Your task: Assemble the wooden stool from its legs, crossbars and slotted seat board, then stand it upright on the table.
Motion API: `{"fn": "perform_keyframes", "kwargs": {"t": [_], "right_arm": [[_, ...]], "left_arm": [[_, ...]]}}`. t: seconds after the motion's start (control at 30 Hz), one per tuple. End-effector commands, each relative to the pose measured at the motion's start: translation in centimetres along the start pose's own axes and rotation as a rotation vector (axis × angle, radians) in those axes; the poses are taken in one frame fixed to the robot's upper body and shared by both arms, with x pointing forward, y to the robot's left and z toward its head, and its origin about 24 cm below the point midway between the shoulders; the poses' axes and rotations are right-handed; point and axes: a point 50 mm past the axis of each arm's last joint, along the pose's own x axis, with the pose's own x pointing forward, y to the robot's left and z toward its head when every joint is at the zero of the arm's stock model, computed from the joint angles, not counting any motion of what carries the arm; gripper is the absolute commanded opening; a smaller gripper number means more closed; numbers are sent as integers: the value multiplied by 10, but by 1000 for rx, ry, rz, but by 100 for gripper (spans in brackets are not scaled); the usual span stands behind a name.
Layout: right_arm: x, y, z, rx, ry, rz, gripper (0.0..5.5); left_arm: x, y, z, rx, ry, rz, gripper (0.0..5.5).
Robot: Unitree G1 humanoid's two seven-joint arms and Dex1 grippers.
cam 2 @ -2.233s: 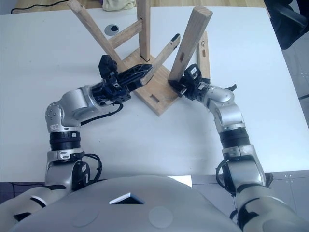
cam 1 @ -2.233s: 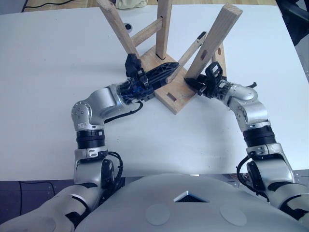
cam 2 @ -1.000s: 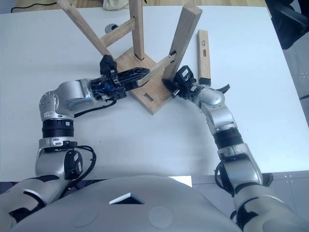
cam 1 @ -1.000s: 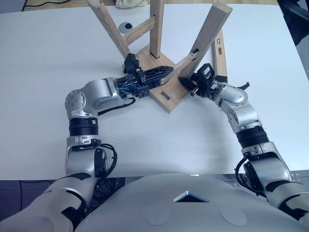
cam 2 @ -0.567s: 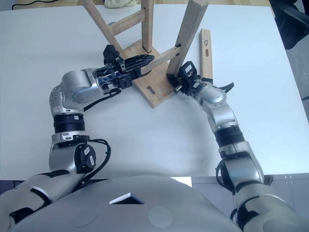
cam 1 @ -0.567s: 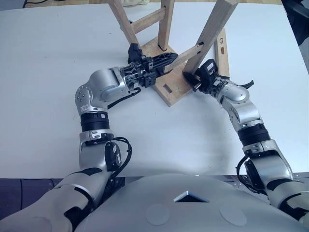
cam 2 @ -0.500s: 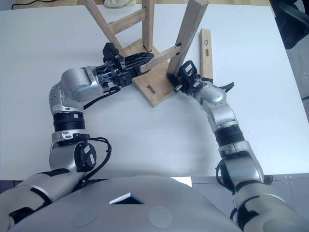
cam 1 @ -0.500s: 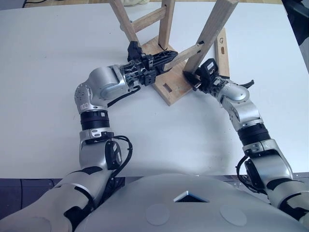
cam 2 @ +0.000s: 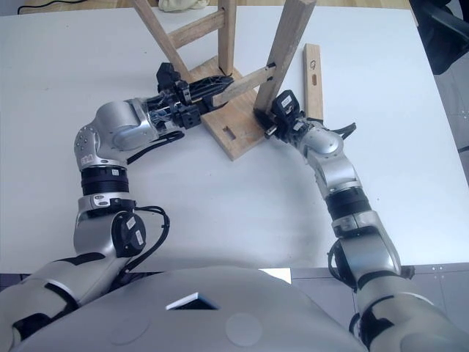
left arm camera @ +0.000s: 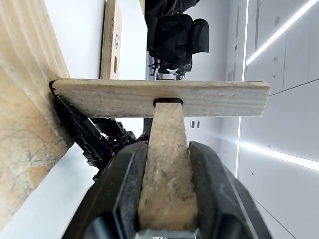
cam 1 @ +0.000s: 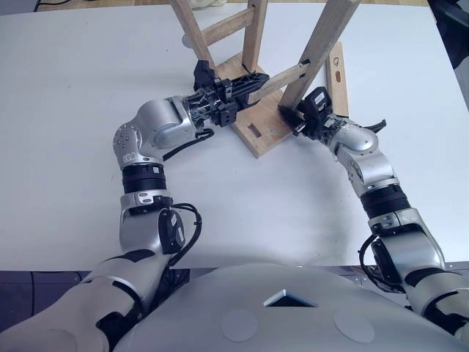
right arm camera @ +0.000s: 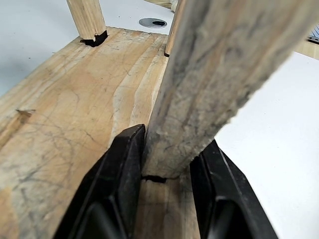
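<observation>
My left end effector (cam 1: pixel 256 77) was clamped on the pale wooden crossbar (cam 1: pixel 284 75), and my right end effector (cam 1: pixel 292 120) squeezed the tall wooden leg (cam 1: pixel 319 40) where it met the slotted wooden seat board (cam 1: pixel 258 133), upper middle of frame.

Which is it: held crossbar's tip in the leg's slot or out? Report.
In: the crossbar, clamped by the left end effector, has its tip inside the slot of the leg.

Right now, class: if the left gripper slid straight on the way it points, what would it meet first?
Likely the slanted leg held by the right gripper: the left gripper points along its crossbar, whose tip sits in that leg's slot.
</observation>
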Motion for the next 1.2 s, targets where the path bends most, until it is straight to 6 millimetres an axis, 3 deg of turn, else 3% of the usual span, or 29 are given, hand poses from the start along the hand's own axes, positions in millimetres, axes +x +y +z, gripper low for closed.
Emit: {"fn": "perform_keyframes", "kwargs": {"t": [0.03,0.13,0.43,0.53,0.63,0.73,0.87,1.2], "right_arm": [[-5,52,-60,-128,304,254,121],[-5,51,-59,-132,305,256,121],[-8,46,-59,-135,311,253,121],[-8,42,-58,-137,318,242,121],[-9,35,-55,-112,311,222,121],[-11,28,-51,-98,305,208,194],[-14,21,-47,-98,308,208,260],[-36,3,-14,23,230,318,260]], "left_arm": [[21,-37,8,58,-37,-145,170],[18,-38,10,85,-49,-146,213],[-9,-24,25,196,-156,-57,213],[-20,-38,31,349,-250,-108,213],[-30,-57,24,507,-261,-188,213],[-34,-64,16,649,-246,-167,213],[-34,-61,15,681,-256,-161,213],[-42,-42,12,823,-288,-19,213]]}}
